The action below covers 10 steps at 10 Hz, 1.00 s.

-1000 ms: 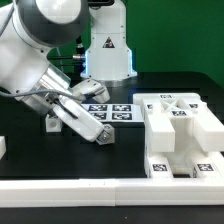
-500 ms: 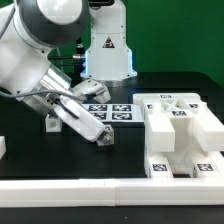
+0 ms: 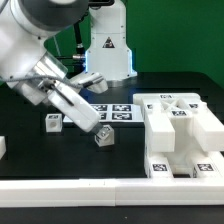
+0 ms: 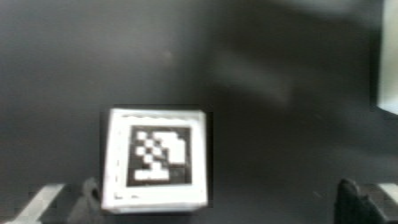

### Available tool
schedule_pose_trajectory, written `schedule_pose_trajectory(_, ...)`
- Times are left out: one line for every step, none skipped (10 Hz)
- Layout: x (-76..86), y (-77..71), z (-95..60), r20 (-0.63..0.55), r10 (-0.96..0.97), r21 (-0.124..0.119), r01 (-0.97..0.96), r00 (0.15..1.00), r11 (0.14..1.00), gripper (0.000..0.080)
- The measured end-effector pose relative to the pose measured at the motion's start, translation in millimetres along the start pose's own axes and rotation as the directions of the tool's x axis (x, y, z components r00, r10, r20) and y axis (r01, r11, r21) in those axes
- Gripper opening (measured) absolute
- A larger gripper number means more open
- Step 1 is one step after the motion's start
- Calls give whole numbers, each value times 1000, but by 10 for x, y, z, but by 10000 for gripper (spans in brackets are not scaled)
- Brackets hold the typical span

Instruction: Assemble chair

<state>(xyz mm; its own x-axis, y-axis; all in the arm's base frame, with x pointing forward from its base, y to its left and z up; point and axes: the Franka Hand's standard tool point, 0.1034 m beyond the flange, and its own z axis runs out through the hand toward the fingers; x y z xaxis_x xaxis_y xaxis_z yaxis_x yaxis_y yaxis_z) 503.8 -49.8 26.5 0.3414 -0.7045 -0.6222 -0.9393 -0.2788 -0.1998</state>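
Observation:
My gripper (image 3: 97, 123) hangs open just above a small white tagged chair piece (image 3: 103, 137) that lies on the black table. In the wrist view that piece (image 4: 157, 160) lies between my spread fingers, close to one fingertip (image 4: 63, 205) and far from the other; the gripper (image 4: 214, 203) holds nothing. A second small tagged cube (image 3: 52, 121) rests on the table toward the exterior view's left. The large partly built chair body (image 3: 176, 130), blocky and white with tags, stands at the exterior view's right.
The marker board (image 3: 118, 110) lies flat behind the small piece. A long plain white border rail (image 3: 110, 190) runs along the front edge. Another white block (image 3: 3, 147) pokes in at the exterior view's left edge. A white robot base (image 3: 108, 45) stands at the back.
The gripper has opened and let go of the small piece, which now lies on the table. The arm has moved only slightly.

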Motion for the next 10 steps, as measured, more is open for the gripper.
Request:
schedule_pose_trajectory(2, -35, -47, -77, -17, 4, 17, 997, 1000, 649)
schedule_pose_trajectory(13, -39, -73, -150, -28, 3, 29, 988, 1000, 649)
schedule_pose_trajectory(0, -60, -115, -228, -50, -3, 51, 972, 999, 649)
schedule_pose_trajectory(-26, -70, -182, -358, -99, -32, 94, 929, 995, 649)
schedule_pose_trajectory(-110, -40, -145, -417, -140, -64, 124, 898, 990, 649)
schedule_pose_trajectory(-110, -39, -120, -499, -131, -65, 114, 857, 991, 649)
schedule_pose_trajectory(-123, -50, -97, -524, -146, -74, 126, 839, 989, 649)
schedule_pose_trajectory(-114, -64, -105, -552, -150, -75, 130, 820, 989, 649)
schedule_pose_trajectory(-119, -61, -88, -548, -160, -84, 136, 821, 987, 649)
schedule_pose_trajectory(-143, -78, -38, -541, -213, -125, 172, 814, 977, 649)
